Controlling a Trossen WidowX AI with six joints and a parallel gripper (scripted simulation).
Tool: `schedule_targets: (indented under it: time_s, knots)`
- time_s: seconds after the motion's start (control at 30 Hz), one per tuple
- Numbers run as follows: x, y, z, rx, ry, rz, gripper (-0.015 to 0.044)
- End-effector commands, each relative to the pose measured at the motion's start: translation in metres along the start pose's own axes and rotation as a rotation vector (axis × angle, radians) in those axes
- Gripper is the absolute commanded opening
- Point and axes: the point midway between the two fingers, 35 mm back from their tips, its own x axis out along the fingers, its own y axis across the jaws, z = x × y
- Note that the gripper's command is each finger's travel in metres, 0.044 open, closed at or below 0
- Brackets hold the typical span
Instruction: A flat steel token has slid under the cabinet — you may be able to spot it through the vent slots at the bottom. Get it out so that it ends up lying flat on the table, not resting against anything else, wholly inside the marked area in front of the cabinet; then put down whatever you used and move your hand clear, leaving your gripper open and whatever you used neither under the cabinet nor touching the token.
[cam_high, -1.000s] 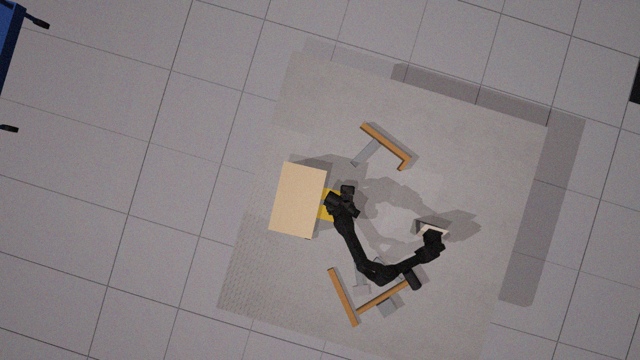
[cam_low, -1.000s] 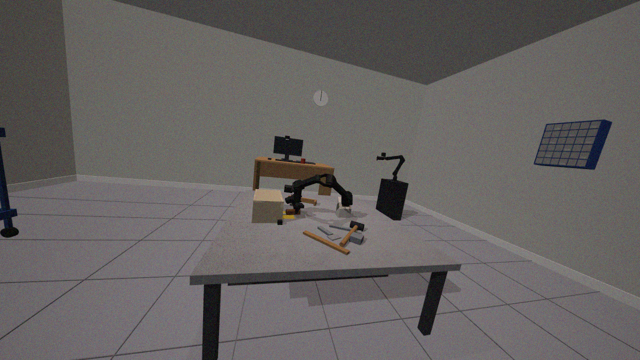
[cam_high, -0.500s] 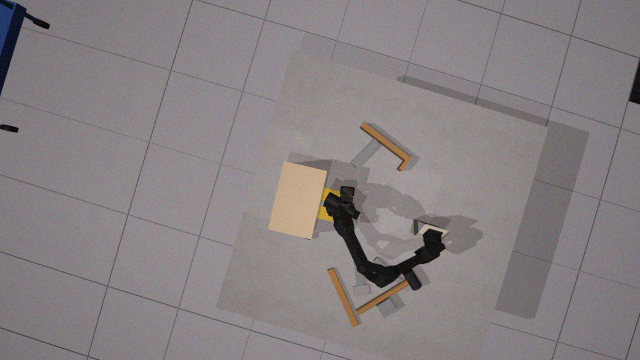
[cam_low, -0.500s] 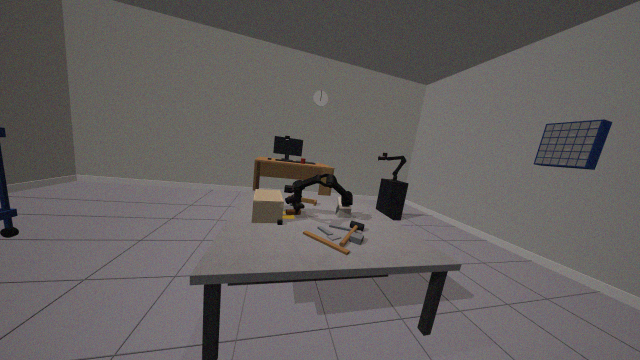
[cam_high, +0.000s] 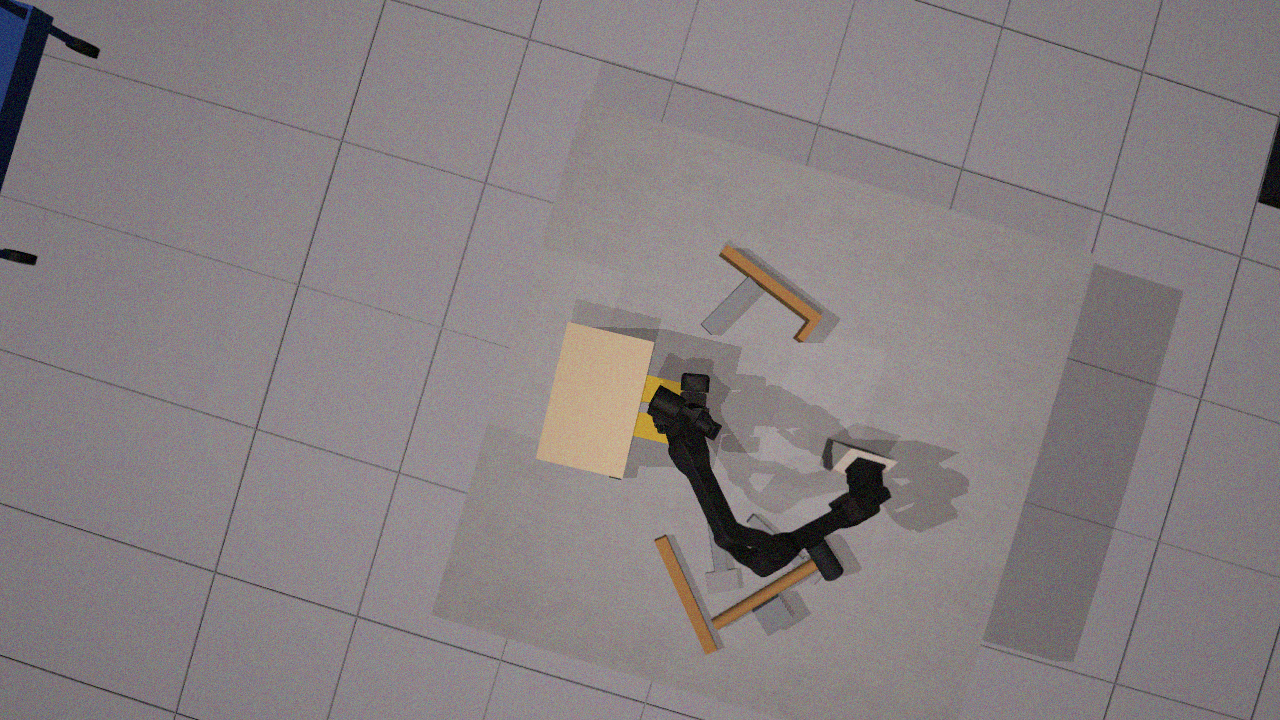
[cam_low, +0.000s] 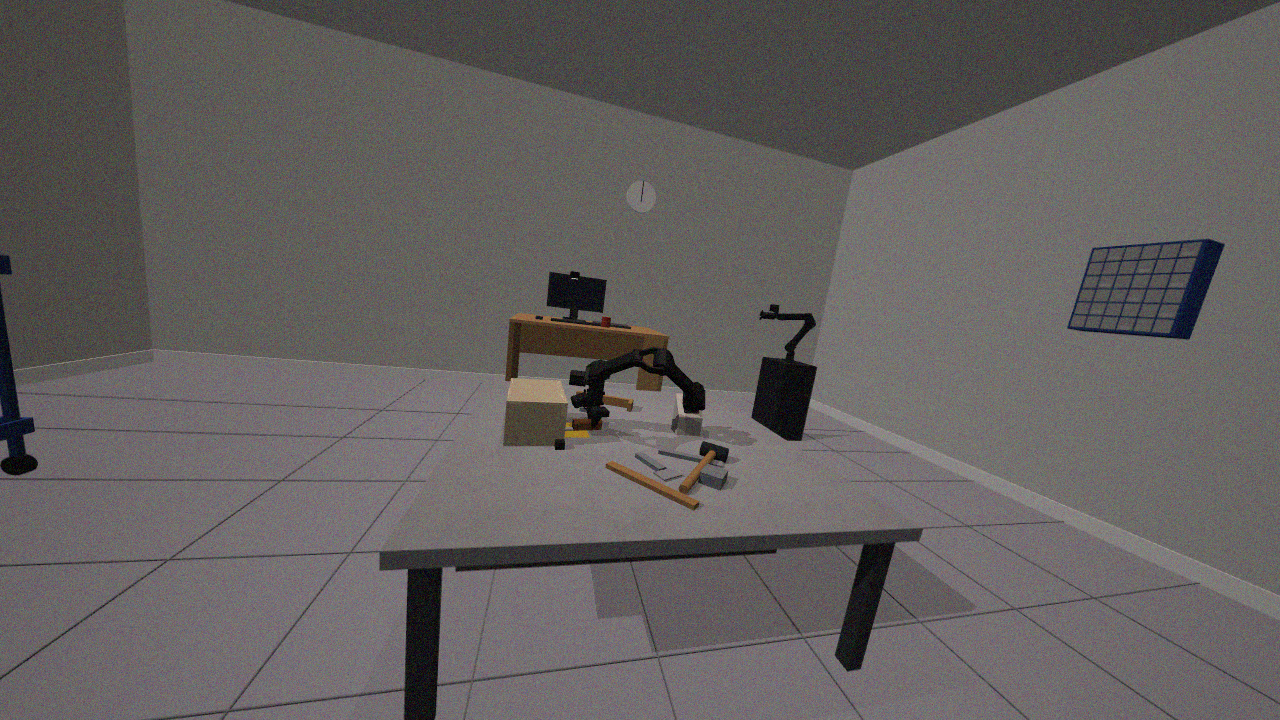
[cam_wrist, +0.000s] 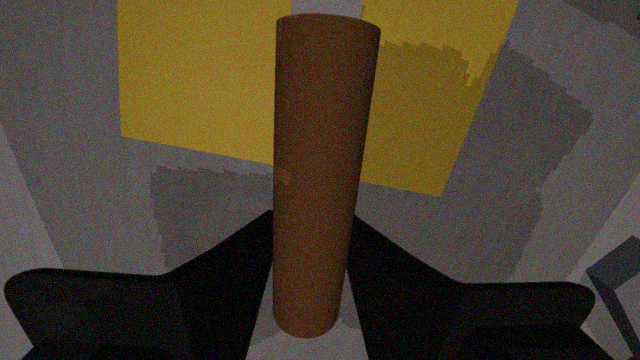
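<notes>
My gripper is shut on the brown cylindrical handle of a tool, low in front of the cabinet. A pale grey strip continues from the handle's far end between two visible parts of the yellow marked area; it looks like the tool's flat shaft. Its far end is out of the wrist view, and I cannot tell whether it reaches under the cabinet. The steel token does not show in any view. The arm hides part of the marked area from above.
An L-shaped wooden stick lies over a grey bar. On the other side lie a straight wooden stick, a black-headed mallet and grey metal pieces. A pale block stands by the arm's base.
</notes>
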Motion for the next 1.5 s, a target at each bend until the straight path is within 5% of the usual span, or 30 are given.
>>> schedule_targets:
  time_s: [0.0, 1.47]
  knots:
    - [0.001, 0.002, -0.006, -0.004, 0.0, 0.01, 0.0]
    - [0.001, -0.002, -0.052, -0.003, 0.002, 0.01, 0.0]
